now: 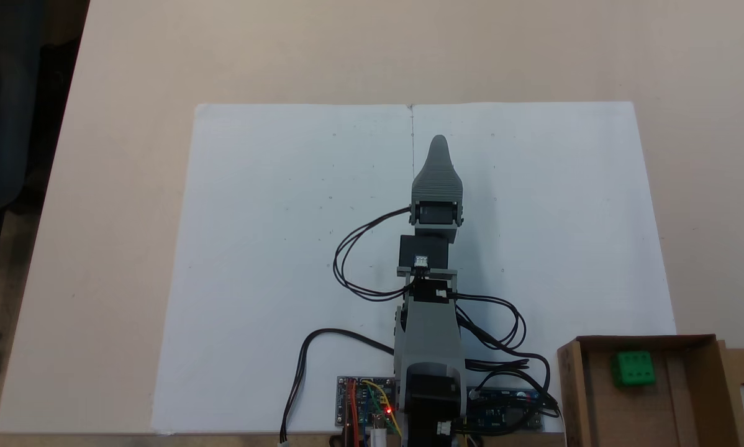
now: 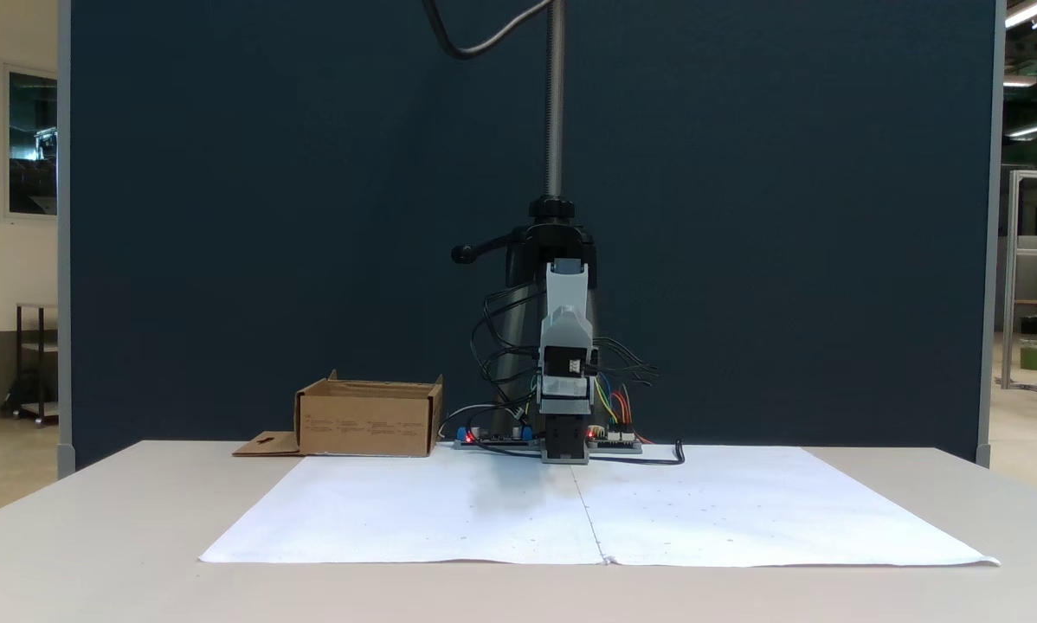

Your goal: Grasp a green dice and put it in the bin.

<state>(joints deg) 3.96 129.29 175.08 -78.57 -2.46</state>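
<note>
On the table, top-down fixed view:
Arm: stretched along the middle seam of the white paper (image 1: pixel 285 248), tip toward the far edge.
Gripper (image 1: pixel 438 146): only one grey tapered jaw shows, the other would lie under it; I cannot tell how far apart they are, and nothing shows in its hold.
Dice (image 1: pixel 632 368): already lying in the bin, on its floor toward the far wall.
Bin (image 1: pixel 572 385): at the near right corner, just right of the arm's base; its near side is cut off by the frame.
Boards (image 1: pixel 364 410): circuit boards with a red light sit at the base, cables looping either side.

At table level, front fixed view:
Arm: faces the camera head-on, stretched out level over the paper (image 2: pixel 449 519).
Gripper (image 2: pixel 566 452): seen end-on as a grey shape well above the sheet; the jaws cannot be made out.
Bin (image 2: pixel 367 424): on the left here, its flap (image 2: pixel 266 445) flat on the table.
Dice: hidden behind the bin's wall in this view.

Risks: the task looks finished; any sweep of the arm toward the base corner could knock the bin or snag the loose cables.
Unclear: the jaw gap in both fixed views; the dice's pips are hard to read.
</note>
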